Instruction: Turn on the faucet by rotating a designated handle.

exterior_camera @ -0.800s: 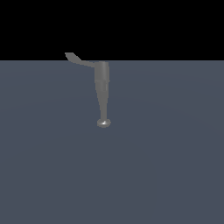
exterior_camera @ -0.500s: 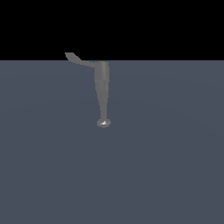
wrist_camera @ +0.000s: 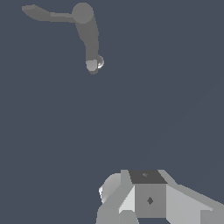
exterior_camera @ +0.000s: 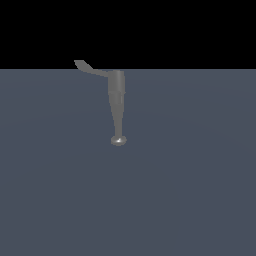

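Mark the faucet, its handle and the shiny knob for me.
faucet point(exterior_camera: 117, 95), exterior view, middle of the tapered tube.
handle point(exterior_camera: 89, 68), exterior view, along the thin lever near its flared tip.
knob point(exterior_camera: 118, 141), exterior view, the rounded shiny end.

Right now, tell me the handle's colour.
Plain grey, matching the faucet; the handle shows best in the wrist view.

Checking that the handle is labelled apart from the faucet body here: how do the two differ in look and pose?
The handle is thin and flat with a flared tip; the faucet is a thicker round tube that tapers to a small shiny knob. The handle juts sideways from the faucet's wide end toward the exterior view's left; the faucet runs straight down the exterior view. The handle looks shorter than the faucet. Both are plain grey.
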Controlling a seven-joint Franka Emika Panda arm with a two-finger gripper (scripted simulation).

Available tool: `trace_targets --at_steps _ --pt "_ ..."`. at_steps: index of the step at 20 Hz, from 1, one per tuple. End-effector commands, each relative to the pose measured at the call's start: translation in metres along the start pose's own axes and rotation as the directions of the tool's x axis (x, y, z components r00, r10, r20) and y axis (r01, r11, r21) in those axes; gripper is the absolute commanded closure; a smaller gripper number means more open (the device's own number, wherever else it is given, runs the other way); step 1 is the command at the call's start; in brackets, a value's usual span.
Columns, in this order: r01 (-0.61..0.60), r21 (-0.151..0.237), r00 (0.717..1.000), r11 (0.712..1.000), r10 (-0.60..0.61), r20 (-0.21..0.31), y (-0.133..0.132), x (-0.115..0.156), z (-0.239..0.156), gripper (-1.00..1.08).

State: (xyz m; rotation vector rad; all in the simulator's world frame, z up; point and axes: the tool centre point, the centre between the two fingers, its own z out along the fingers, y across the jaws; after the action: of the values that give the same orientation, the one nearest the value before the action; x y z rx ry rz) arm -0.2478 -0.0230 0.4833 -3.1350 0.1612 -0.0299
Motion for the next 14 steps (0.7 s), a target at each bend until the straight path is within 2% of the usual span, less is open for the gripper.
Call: trace_targets --at_steps 1,8,14 --pt "-0.007 0.001 1.000 1.000 0.007 0.000 0.000 0.002 0.000 1.08" --pt "-0.063 0.008 0.998 0.998 0.063 0.002 -0.005 0.016 -0.001 1.08" --pt "-0.150 0.018 0.989 0.988 0.150 0.007 -0.012 0.039 0.000 1.08"
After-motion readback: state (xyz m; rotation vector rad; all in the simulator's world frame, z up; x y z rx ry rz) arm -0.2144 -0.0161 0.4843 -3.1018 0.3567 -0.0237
